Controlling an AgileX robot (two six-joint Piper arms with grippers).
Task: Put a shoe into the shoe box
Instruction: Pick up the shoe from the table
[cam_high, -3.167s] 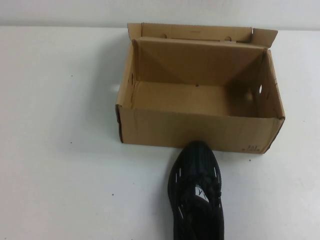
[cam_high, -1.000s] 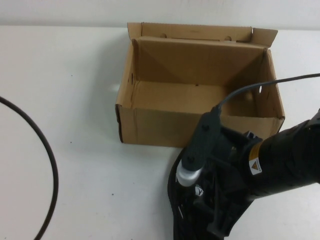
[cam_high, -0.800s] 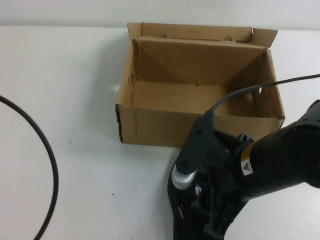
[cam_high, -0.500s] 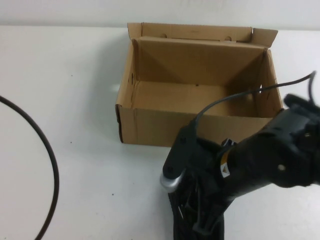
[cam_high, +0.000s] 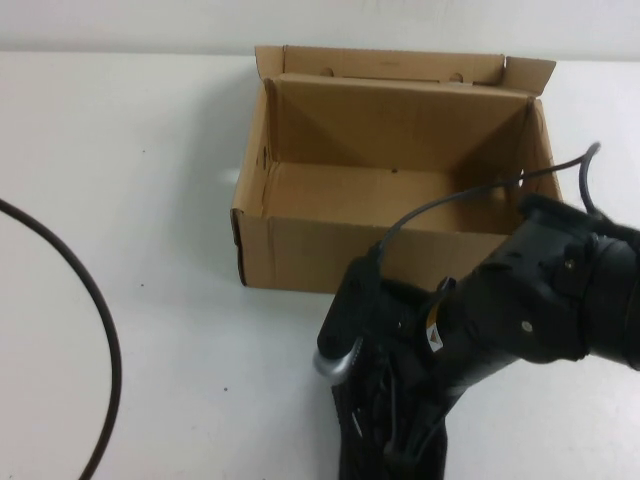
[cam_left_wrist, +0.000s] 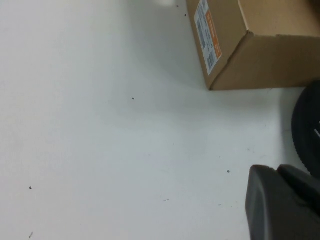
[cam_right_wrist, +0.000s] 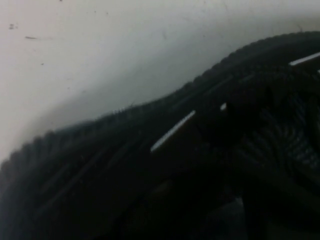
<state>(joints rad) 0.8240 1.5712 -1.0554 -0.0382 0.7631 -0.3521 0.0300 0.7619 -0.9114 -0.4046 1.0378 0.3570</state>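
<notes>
Currently the box (cam_high: 400, 175) sits open toward the far edge of the table (cam_high: 140, 200), a little right of centre, its flap lid folded back against the far side and its brown interior bare. Small round holes show in its right wall, and dark print marks the near right corner. The left wrist view shows a corner of the box (cam_left_wrist: 260, 45) bearing a white label with orange print. The shoe (cam_high: 365, 445) lies on the table at the near edge, just in front of the box's near wall, mostly covered by the right arm; only a strip of its black side shows in the high view. The right gripper (cam_high: 400, 440) is down over the shoe at that near edge, the arm reaching in from the right side of the table with a thin cable arcing above the box's near right corner. Whether its fingers are spread or pressed together cannot be told. The right wrist view is filled by the shoe (cam_right_wrist: 190, 150): black upper, short silver-white dashes, ridged sole edge against the white table. The left gripper (cam_left_wrist: 280, 205) shows only as a dark tip in its own wrist view, above bare table near the box's corner; its fingers are closed on nothing. A black cable (cam_high: 85, 300) curves across the table's left side.
</notes>
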